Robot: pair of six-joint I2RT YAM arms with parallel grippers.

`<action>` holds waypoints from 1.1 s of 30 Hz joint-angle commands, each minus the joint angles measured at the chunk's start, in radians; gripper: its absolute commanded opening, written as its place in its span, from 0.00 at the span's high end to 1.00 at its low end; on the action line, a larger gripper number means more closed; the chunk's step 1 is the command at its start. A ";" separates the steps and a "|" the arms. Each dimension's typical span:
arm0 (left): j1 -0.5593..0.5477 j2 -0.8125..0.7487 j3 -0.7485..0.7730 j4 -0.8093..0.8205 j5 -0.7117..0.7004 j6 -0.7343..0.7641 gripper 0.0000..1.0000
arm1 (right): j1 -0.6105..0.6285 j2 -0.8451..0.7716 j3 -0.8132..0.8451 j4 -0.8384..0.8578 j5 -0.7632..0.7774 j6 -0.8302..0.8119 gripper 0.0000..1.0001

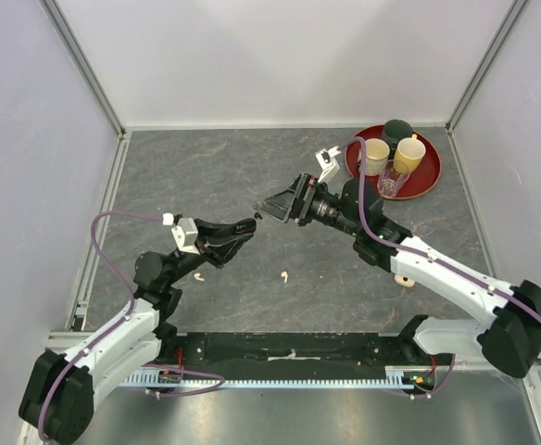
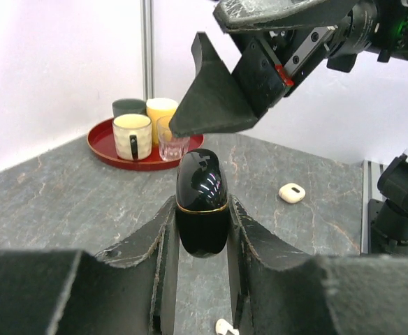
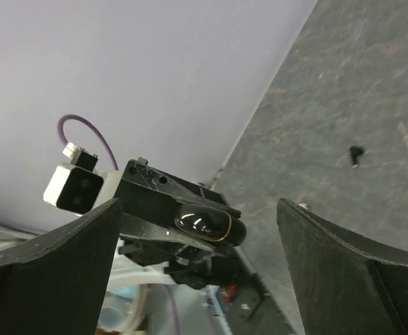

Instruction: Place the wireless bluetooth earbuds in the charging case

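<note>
Left hand (image 1: 241,230) is clamped down tight on the black case (image 2: 201,183). The glossy shell is pinched between both fingers, its rounded top poking out past the fingertips. A thin gold band runs around the case at fingertip level, and its lid looks shut.

Right hand (image 1: 272,208) sits nose to nose with the left, jaws spread wide and holding nothing. In the left wrist view one of its fingers (image 2: 214,105) hangs just above the case's top, with a thin gap between them. From the right wrist view the case sits out ahead, framed between the two spread fingers.

Down on the desk (image 1: 206,176), a white earbud (image 1: 284,275) lies loose, below the two hands and nearer the arm bases. A second white earbud (image 1: 199,276) rests close beside the left arm, behind its hand. A small black piece (image 3: 356,151) lies on the desk off to one side of the right hand, too small to tell what it is.

A white case (image 1: 403,280) sits by the right forearm, well back from that hand. Behind the right hand, a red tray (image 1: 430,183) carries the cups (image 1: 375,156).
</note>
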 commanded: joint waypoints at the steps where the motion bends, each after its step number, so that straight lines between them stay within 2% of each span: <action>1: -0.002 0.018 -0.025 0.256 -0.010 -0.047 0.98 | 0.001 -0.037 0.087 -0.240 0.036 -0.431 0.02; 7: -0.002 0.084 -0.062 0.416 0.030 -0.052 0.98 | 0.050 -0.025 0.124 -0.326 0.013 -0.572 0.02; 12: -0.002 0.088 -0.075 0.431 0.044 -0.036 0.98 | 0.093 -0.048 0.122 -0.314 0.001 -0.620 0.02; 22: -0.002 0.068 -0.072 0.407 0.095 -0.018 0.98 | 0.107 -0.006 0.144 -0.302 0.029 -0.608 0.02; 33: -0.002 0.044 -0.085 0.379 0.124 0.010 0.98 | 0.106 -0.011 0.121 -0.176 -0.014 -0.513 0.02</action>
